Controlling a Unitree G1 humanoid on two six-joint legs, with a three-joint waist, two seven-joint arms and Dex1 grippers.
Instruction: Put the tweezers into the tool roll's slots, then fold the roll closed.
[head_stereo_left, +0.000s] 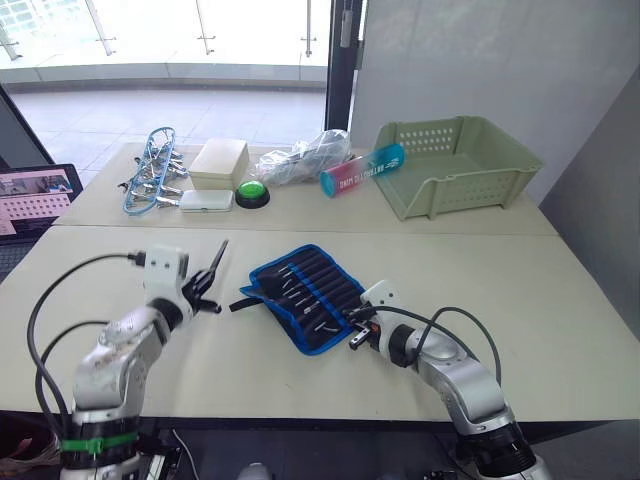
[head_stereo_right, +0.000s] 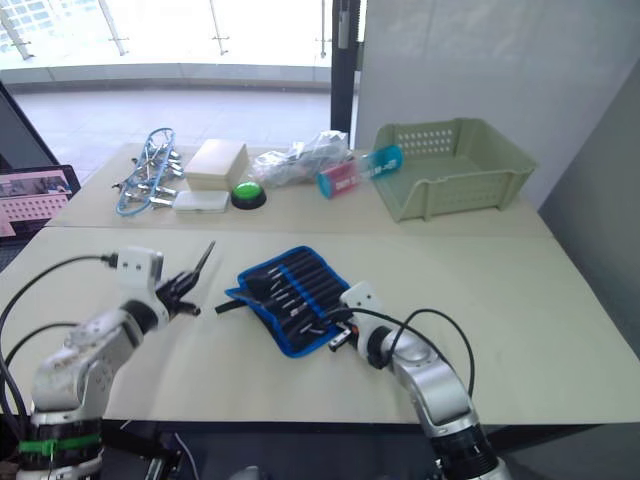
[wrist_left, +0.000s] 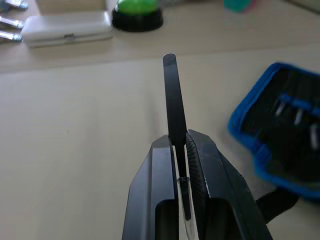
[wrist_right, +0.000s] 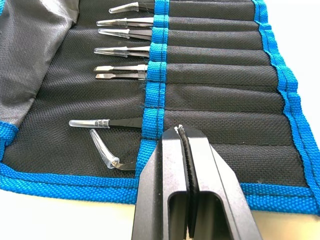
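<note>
One slim black tweezer (wrist_left: 174, 102) stands clamped in the left gripper (head_stereo_left: 205, 285), whose jaws are closed tight on its lower part. Its long axis runs up and away from the robot, tilted slightly toward the tool roll, with its free end above the counter (head_stereo_left: 560, 300) and touching nothing.

The tool roll (head_stereo_left: 305, 295) lies open and flat near the middle of the counter, just to the right of that gripper. Its long side runs diagonally, from the far left to the near right. Bright blue edging frames it, and a short black strap (head_stereo_left: 243, 303) sticks out from its left end. The slots (wrist_right: 220, 95) run as parallel black pockets across the inner face, behind a blue band. Several tweezers (wrist_right: 125, 50) already sit in them, lying side by side along the slots' length, their capped tips poking out past the band onto the bare flap.

The right gripper (head_stereo_left: 357, 333) rests at the roll's near right corner, its jaws pressed together with nothing between them, over the blue edge.

Along the far side of the counter stand a pale green basket (head_stereo_left: 460, 165), a blue and pink tube (head_stereo_left: 362, 170), a clear plastic bag (head_stereo_left: 305, 157), a green button (head_stereo_left: 252, 192), a cream box (head_stereo_left: 219, 162), a small white case (head_stereo_left: 206, 201) and silver clips on blue wire (head_stereo_left: 150, 170).
</note>
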